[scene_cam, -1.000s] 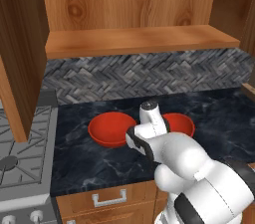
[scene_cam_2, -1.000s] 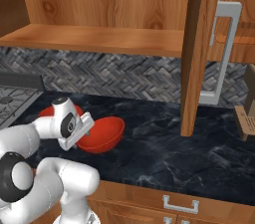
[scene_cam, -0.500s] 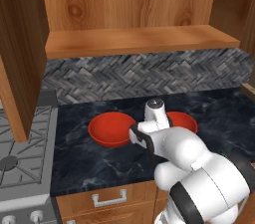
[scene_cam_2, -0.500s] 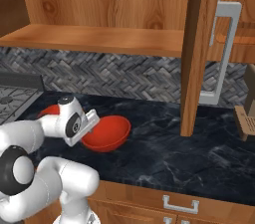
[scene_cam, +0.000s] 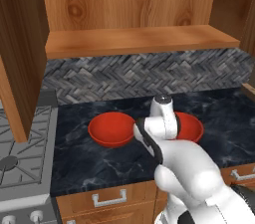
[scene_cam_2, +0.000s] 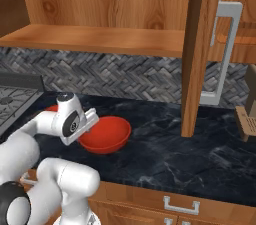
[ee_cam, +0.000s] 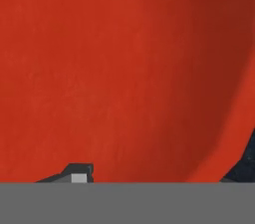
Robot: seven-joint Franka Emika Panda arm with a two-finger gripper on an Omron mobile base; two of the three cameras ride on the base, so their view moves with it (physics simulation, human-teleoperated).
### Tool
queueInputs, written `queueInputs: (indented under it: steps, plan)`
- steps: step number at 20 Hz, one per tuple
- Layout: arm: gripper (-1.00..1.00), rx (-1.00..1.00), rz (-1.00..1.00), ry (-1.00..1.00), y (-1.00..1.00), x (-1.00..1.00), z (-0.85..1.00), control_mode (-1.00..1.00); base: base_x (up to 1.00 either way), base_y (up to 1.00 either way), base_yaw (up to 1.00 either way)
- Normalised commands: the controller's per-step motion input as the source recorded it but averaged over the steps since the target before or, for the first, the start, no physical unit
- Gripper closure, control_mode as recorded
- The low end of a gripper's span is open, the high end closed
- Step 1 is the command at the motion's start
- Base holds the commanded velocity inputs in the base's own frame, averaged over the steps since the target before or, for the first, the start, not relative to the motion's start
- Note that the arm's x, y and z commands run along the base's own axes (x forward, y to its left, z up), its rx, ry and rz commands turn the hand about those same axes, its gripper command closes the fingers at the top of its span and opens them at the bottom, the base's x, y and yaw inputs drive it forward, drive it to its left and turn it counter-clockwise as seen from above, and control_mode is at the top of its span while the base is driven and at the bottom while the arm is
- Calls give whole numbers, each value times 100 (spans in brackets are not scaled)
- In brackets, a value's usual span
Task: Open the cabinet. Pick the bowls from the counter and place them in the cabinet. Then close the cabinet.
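Change: since a second ago the hand has sunk further over the right bowl [scene_cam: 191, 124]; that bowl has shifted slightly, the left one stays put.
Jaws: cannot tell whether apart or together; the hand view is nearly all red bowl [ee_cam: 124, 68] interior, one dark fingertip [ee_cam: 74, 170] low at its edge.
Arm: wrist bent down, gripper [scene_cam_2: 92, 119] at the bowl's near rim.
Bowls: left bowl [scene_cam: 112, 128] and the right one sit side by side on the counter [scene_cam: 99, 161].
Cabinet: cabinet [scene_cam: 134, 39] doors open, shelf bare.

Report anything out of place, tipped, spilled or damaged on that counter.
Nothing stands out. Both red bowls, the left bowl and the right bowl, sit upright on the counter, unspilled and undamaged. The cabinet stands open, shelf bare.
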Motion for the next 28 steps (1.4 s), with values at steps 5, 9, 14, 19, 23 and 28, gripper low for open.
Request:
queueInputs:
  steps: [5,9,14,19,23,28]
  plan:
    - [100,-3,-1,-34,0,-64,11,-100,0,0,0]
    - [100,-5,19,-31,3,-17,44,-100,0,0,0]
    - [100,0,27,-8,0,-3,45,-100,0,0,0]
    - [100,0,25,1,-1,-7,49,-100,0,0,0]
    - [100,0,21,0,-2,-21,39,-100,0,0,0]
    - [100,0,17,-1,-4,-35,31,-100,0,0,0]
